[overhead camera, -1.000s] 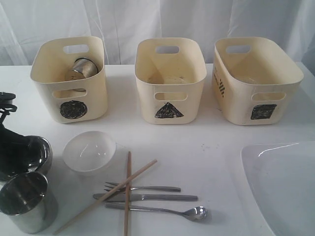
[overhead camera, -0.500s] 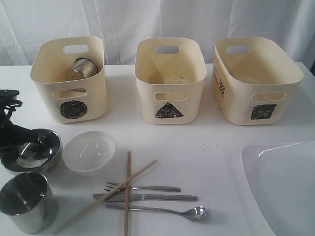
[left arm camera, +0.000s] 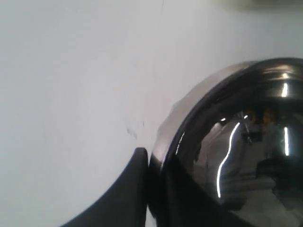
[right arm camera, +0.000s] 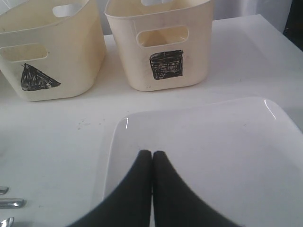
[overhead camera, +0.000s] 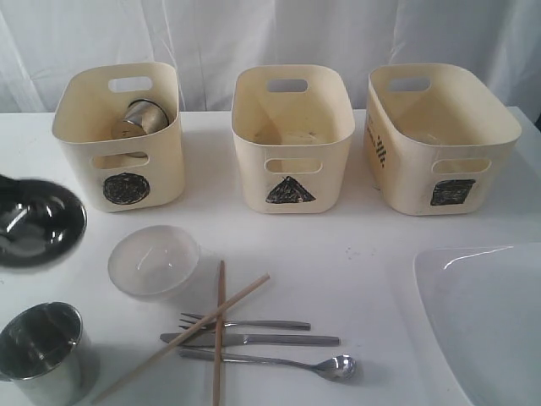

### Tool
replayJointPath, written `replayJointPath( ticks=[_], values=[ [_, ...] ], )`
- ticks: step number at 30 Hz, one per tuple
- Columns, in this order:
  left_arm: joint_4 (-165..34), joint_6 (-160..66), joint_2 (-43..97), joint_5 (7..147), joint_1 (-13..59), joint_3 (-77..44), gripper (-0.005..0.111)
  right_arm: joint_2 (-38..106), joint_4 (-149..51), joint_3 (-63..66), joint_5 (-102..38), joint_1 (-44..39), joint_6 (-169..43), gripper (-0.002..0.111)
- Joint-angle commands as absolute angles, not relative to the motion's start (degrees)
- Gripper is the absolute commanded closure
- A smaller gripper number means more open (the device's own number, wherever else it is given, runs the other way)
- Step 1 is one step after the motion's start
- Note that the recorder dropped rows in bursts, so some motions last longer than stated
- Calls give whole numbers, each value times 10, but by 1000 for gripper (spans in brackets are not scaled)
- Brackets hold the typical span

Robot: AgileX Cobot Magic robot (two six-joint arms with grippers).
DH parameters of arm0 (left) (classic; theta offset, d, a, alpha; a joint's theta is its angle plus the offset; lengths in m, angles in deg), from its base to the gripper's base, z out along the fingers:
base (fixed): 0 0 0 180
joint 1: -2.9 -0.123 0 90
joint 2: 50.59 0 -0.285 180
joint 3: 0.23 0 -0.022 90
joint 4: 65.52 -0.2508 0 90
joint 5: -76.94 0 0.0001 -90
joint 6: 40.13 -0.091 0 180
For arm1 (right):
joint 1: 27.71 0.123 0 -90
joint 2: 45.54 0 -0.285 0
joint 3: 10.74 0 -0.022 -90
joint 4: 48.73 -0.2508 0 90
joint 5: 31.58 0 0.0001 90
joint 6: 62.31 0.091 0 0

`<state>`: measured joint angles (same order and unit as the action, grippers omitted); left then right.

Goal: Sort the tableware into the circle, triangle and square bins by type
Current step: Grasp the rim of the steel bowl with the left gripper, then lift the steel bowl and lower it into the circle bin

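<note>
Exterior view is showing the shiny round steel bowl [overhead camera: 38, 222] hanging blurred at the left edge, clear of the white counter [overhead camera: 363, 245]. A second ago it was sitting low between the small white bowl [overhead camera: 154, 260] and the upright steel cup [overhead camera: 44, 351], so it is being lifted and carried away from them. Left wrist view is showing one of the black left fingers [left arm camera: 128, 194] pressing against the outside of the bowl's rim. Its partner is visible too, inside the bowl, so the fingers are judged to be pinching the rim. The bowl is now riding in front of and to the left of the cream plastic bin with the scribbled circle [overhead camera: 161, 182], which is already holding a tipped steel cup [overhead camera: 142, 117] and is looking like its destination. The right fingers [right arm camera: 142, 189] are pressed together, gripping nothing, hovering over the large white squarish plate [right arm camera: 213, 142].
</note>
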<state>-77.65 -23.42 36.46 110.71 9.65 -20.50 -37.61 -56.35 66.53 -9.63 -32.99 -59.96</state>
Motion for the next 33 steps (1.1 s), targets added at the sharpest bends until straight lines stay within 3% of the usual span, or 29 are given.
replayJointPath(
  ticks=[1, 5, 11, 20, 31, 33],
  values=[
    [-778, -236, 315, 1054, 95, -166, 107, -378, -562, 665, -104, -329, -599, 108],
    [-762, -236, 297, 1008, 95, -120, 107, -378, -562, 665, -104, -329, -599, 108],
    [-775, -231, 335, 755, 95, -100, 107, -378, -562, 665, -104, -329, -599, 108],
    [-776, -282, 560, 435, 90, -100, 107, -378, -562, 665, -104, -329, -599, 108],
    [-796, -378, 660, 461, 89, -19, 107, -378, -562, 665, -104, -329, -599, 108],
    [-803, -390, 660, 455, 89, -17, 98, -378, -562, 665, -104, -329, -599, 108]
  ],
)
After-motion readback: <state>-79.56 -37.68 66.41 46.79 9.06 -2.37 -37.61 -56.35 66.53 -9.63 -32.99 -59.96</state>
